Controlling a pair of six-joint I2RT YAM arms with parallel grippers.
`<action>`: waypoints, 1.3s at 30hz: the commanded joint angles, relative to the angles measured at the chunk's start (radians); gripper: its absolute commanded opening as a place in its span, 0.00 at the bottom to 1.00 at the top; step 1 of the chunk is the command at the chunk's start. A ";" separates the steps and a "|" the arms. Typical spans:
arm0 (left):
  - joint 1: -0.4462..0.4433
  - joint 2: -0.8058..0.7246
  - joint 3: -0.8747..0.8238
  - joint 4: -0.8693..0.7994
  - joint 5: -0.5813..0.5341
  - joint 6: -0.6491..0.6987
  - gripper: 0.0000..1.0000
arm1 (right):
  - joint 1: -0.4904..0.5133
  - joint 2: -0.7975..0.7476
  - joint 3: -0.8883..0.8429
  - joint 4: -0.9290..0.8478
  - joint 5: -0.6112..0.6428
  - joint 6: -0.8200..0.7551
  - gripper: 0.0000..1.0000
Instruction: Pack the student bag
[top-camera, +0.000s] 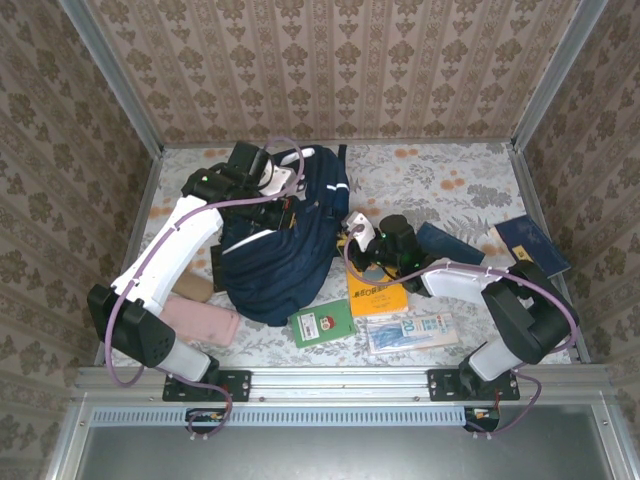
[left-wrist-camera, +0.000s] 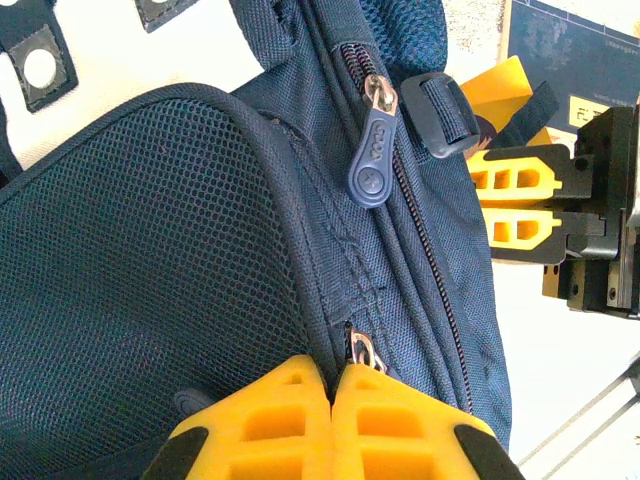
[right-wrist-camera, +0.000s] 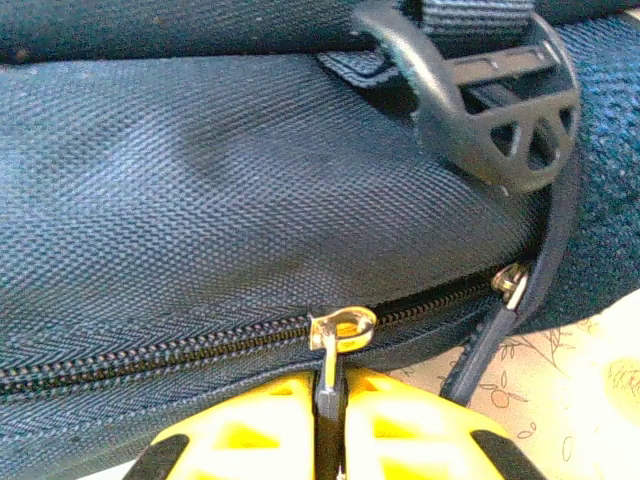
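- Left hand: its yellow fingers are pressed together at the far end of the student bag. A metal slider sits right at their tips. Whether its tab is pinched between them cannot be told. This hand is judged to be anchoring the bag.
- Pink pouch: lies unpacked on the desk, just beside the bag's near left edge.
- Student bag: navy, lying flat left of centre between the 2 hands. Its long axis runs from the far centre toward the near left.
- Green booklet and orange booklet: lie on the desk just beside the bag's near end, not yet packed.
- Zip pull: a gold ring with a dark tab hanging from it. The right hand is closed narrowly on that tab.
- Zip track: its long axis runs along the bag's right side, across the wrist view. The bag lies to the left of the right hand, which is the arm nearer this zip. The coming pull is judged to need a path along the track, not away from the fabric. A 2nd slider sits near, further along the same track.
- Clear packet and dark notebook: lie to the right, apart from the bag.
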 joint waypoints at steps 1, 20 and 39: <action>0.006 -0.035 0.010 0.065 0.021 -0.010 0.00 | 0.013 -0.020 0.023 -0.021 0.003 -0.022 0.06; 0.022 0.061 0.039 0.152 -0.002 -0.119 0.00 | 0.110 -0.191 0.003 -0.237 0.106 -0.030 0.00; -0.029 0.173 0.044 0.239 0.085 -0.200 0.00 | 0.220 -0.231 -0.028 -0.241 0.111 0.160 0.00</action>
